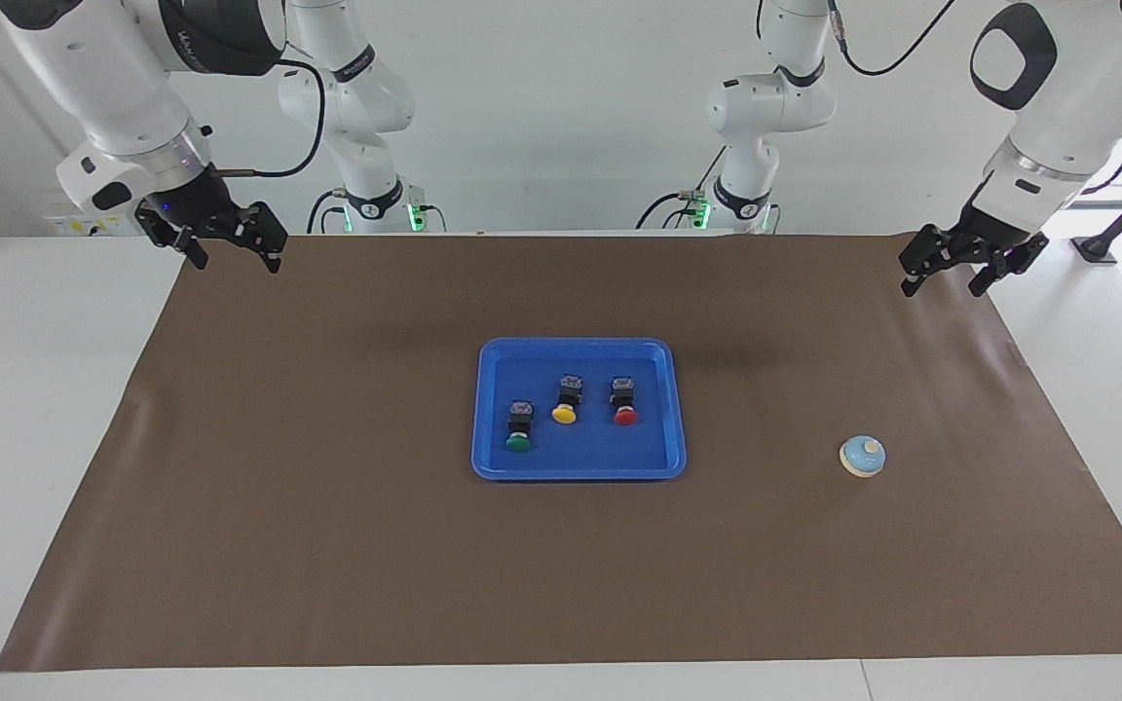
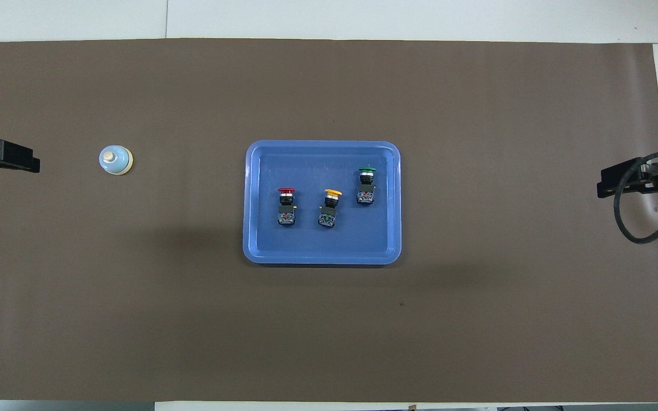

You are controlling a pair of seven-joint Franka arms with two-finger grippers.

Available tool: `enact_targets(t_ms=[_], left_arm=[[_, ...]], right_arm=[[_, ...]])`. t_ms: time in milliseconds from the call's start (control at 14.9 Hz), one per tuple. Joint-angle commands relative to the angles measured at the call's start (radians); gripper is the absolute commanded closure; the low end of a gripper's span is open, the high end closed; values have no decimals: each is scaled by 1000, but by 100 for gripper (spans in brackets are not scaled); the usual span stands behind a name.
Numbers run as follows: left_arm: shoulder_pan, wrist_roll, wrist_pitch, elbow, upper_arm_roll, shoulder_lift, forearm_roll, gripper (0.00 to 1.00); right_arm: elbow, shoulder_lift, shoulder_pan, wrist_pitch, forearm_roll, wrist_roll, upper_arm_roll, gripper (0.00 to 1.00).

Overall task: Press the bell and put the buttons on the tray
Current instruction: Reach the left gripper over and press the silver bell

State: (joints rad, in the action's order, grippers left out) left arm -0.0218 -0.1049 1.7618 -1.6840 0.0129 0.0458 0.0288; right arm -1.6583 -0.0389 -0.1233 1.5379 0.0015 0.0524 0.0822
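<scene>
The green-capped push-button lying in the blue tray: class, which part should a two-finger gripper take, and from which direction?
Grip the green-capped push-button across its narrow black body, coming straight down from above. It lies on its side in the bright blue plastic tray, cap pointing away from the robots, so the body's flat flanks are exposed. The round cap would likely slip. The yellow-capped button lies apart, leaving finger room.
</scene>
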Motion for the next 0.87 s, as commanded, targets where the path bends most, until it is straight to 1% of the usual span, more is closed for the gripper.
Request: enact_targets(t_ms=[0,134,268,469,603,804], left_arm=[[-4,30,77,32,-1,118,-6,100],[-4,54,137,35,-2,173,-6,100],[-7,54,197,26,-1,207,-4,100],[-6,60,229,41,-1,284,-1,100],[-6,79,289,38,-2,307,-3,100],[11,120,344,41,-2,358,-3,100]], right_arm=[[-23,-18,-7,7,15,-20,2,0],[-23,-18,-9,7,15,-20,2,0],[-23,-18,-9,7,15,-20,2,0],[-23,-18,-7,7,15,-20,2,0],[-23,-18,-9,7,15,-20,2,0],[-23,-18,-7,7,15,-20,2,0]])
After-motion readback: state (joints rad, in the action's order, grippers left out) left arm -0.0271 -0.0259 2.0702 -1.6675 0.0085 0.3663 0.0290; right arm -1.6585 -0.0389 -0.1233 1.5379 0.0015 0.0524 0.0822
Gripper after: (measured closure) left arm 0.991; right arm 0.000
